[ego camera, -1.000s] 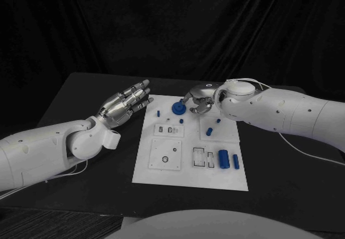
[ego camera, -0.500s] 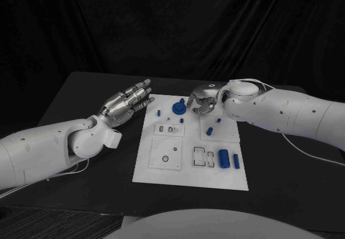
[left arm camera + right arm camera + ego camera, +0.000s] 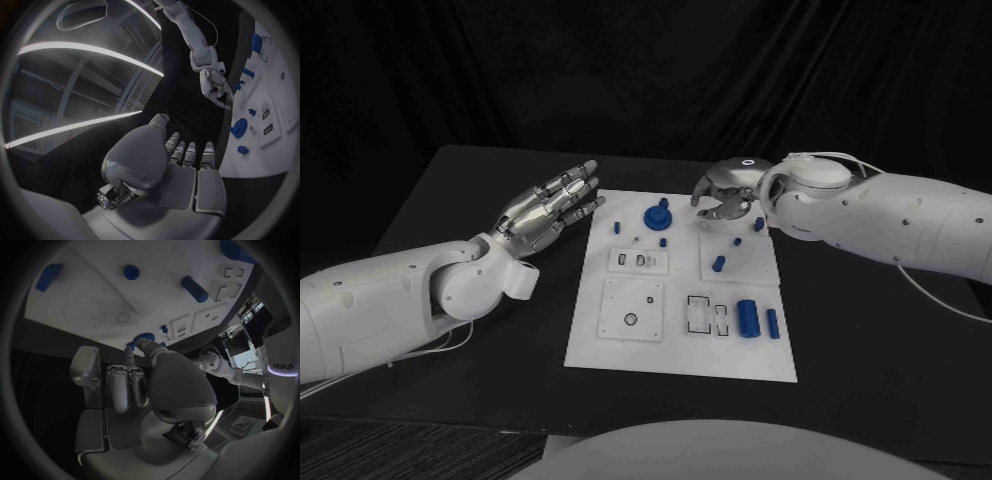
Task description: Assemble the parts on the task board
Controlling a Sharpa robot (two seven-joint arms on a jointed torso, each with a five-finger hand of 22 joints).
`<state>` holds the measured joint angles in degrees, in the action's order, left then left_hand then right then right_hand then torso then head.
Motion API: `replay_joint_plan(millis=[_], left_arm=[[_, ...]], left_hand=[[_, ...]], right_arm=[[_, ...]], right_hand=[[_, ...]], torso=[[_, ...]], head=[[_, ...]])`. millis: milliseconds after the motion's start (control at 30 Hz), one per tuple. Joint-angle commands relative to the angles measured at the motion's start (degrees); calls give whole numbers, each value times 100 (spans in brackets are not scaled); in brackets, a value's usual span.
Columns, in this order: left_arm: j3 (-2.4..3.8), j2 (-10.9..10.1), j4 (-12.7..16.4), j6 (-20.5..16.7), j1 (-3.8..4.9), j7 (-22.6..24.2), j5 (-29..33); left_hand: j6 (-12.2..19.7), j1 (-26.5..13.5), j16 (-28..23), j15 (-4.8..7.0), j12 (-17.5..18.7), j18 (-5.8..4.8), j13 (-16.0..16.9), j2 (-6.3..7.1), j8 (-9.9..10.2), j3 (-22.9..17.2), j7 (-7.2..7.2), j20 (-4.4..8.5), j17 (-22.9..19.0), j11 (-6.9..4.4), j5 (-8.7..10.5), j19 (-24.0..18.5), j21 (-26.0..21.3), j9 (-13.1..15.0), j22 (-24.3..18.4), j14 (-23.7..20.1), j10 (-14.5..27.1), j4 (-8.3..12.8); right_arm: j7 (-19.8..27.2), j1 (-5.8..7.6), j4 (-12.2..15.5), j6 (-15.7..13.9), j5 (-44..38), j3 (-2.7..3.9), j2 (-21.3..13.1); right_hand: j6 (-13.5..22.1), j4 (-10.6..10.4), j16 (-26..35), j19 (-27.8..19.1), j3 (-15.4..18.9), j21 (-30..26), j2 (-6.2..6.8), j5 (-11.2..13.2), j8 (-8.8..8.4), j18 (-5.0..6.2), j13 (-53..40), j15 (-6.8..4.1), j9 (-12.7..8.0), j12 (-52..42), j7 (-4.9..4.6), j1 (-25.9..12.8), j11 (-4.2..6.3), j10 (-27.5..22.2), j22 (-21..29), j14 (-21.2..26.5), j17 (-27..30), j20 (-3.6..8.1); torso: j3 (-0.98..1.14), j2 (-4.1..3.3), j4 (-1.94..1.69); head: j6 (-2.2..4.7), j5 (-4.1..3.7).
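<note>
The task board (image 3: 678, 340), a white plate, lies in the middle of the black worktop (image 3: 877, 370) with its long side running away from the robot. On its near right part a large blue cylinder (image 3: 749, 319) lies beside a thinner blue bar (image 3: 772, 322), both just right of a row of rectangular slots (image 3: 708, 315). To the near left sits a square inset panel (image 3: 633, 309) with a small ring-shaped hole. Farther up, a short blue peg (image 3: 720, 265) stands on the right half of the board, and a small blue piece (image 3: 737, 241) lies beyond it. Toward the far left of the board a round blue part with a knob (image 3: 656, 216) stands near the far edge, with a small blue peg (image 3: 664, 242) just in front of it and another tiny blue piece (image 3: 617, 228) to its left. The left hand (image 3: 554, 207) hovers just off the board's left edge over the worktop, palm sideways, its fingers straight and spread, holding nothing. The right hand (image 3: 727, 197) hangs over the board's far right corner, fingers curled downward and inward; whether anything is held between them cannot be told. Another small blue piece (image 3: 759, 224) lies just beside that hand at the board's right edge.
</note>
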<state>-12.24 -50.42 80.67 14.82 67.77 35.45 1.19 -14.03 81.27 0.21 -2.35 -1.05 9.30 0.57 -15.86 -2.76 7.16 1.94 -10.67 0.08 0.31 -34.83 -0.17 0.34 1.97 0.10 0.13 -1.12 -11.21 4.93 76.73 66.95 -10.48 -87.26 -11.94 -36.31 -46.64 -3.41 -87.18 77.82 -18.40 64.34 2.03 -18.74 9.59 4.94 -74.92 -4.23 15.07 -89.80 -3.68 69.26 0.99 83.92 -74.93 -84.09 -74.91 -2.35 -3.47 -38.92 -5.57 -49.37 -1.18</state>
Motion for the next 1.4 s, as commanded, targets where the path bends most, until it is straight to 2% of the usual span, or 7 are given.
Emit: replay_joint_plan(millis=[33, 167, 300, 500, 900, 1267, 1400], left_arm=[[5, 8, 25, 58, -6, 53, 2], [5, -6, 41, 45, -6, 52, 2], [5, -20, 51, 36, -7, 47, 2], [5, -27, 60, 36, -10, 52, 2], [5, 1, 52, 58, -44, 51, 2], [5, 4, 45, 78, -76, 52, 2], [5, 0, 43, 82, -82, 52, 2]], left_hand=[[35, 38, -21, -37, -32, 102, 7, -39, -26, -29, 2, -41, -8, 3, -39, 17, -34, 4, -10, -13, 1, -17], [30, 39, -21, -39, -36, 102, 8, -36, -28, -34, 1, -41, -8, 3, -38, 17, -34, 5, -10, -13, -1, -13], [23, 39, -21, -43, -42, 102, 10, -28, -31, -44, 2, -42, -8, 4, -38, 17, -34, 6, -10, -13, -4, -3], [23, 39, -21, -43, -42, 102, 10, -28, -31, -44, 2, -42, -8, 4, -38, 17, -34, 6, -10, -13, -4, -3], [23, 38, -21, -51, -43, 103, 10, -22, -32, -53, 1, -43, -8, 4, -38, 17, -34, 7, -10, -13, -4, 6], [26, 37, -21, -54, -41, 103, 9, -21, -32, -56, 1, -43, -8, 3, -38, 17, -34, 6, -10, -13, -2, 8], [26, 37, -21, -54, -41, 103, 9, -21, -32, -56, 1, -43, -8, 3, -38, 17, -34, 6, -10, -13, -2, 8]], right_arm=[[-133, 122, 339, -578, -14, 7, -291], [-169, 260, 939, -861, -14, 6, -907], [-70, 299, 1244, -1067, -14, 5, -1327], [-112, 209, 1455, -1176, -14, 2, -1774], [-296, -118, 1325, -1185, -14, 1, -1974], [-339, -372, 1026, -1333, -14, 1, -1808], [-321, -426, 938, -1381, -14, 1, -1757]], right_hand=[[-119, -105, -18, 74, 144, 9, 42, 345, 50, 50, -1508, -8, 48, -20, 21, -103, 23, 608, -609, -498, -1309, 6], [-274, -172, -102, 179, 267, 150, 69, 553, 110, 18, -1508, -47, 100, -20, 77, -58, 70, 608, -673, -531, -1371, 43], [-531, -187, -282, 503, 319, 766, 45, 545, 174, -106, -1508, -102, 128, -20, 105, 100, 114, 608, -904, -591, -1509, 106], [-171, -377, -179, 542, 465, 808, 133, 731, -206, -115, -1508, -148, -122, -20, 168, 114, 172, 608, -954, -568, -1426, 151], [147, -550, 13, 643, 687, 996, 225, 899, -510, -157, -1508, -185, -380, -20, 159, 194, 188, 608, -1048, -536, -1254, 194], [203, -565, 12, 649, 758, 997, 253, 949, -537, -160, -1508, -140, -427, -20, 62, 265, 119, 608, -1057, -537, -1248, 167], [49, -574, 14, 650, 778, 993, 224, 641, -446, -162, -1508, -84, -389, -20, -16, 344, 52, 608, -1059, -536, -1240, 120]], torso=[[-10, 2, 18], [-21, 12, 40], [-22, 20, 40], [-25, 33, 22], [-11, 23, 42], [-3, 34, 46], [-3, 34, 43]], head=[[6, 5], [-7, 76], [-38, 94], [-48, 78], [-57, 92], [-63, 97], [-63, 99]])
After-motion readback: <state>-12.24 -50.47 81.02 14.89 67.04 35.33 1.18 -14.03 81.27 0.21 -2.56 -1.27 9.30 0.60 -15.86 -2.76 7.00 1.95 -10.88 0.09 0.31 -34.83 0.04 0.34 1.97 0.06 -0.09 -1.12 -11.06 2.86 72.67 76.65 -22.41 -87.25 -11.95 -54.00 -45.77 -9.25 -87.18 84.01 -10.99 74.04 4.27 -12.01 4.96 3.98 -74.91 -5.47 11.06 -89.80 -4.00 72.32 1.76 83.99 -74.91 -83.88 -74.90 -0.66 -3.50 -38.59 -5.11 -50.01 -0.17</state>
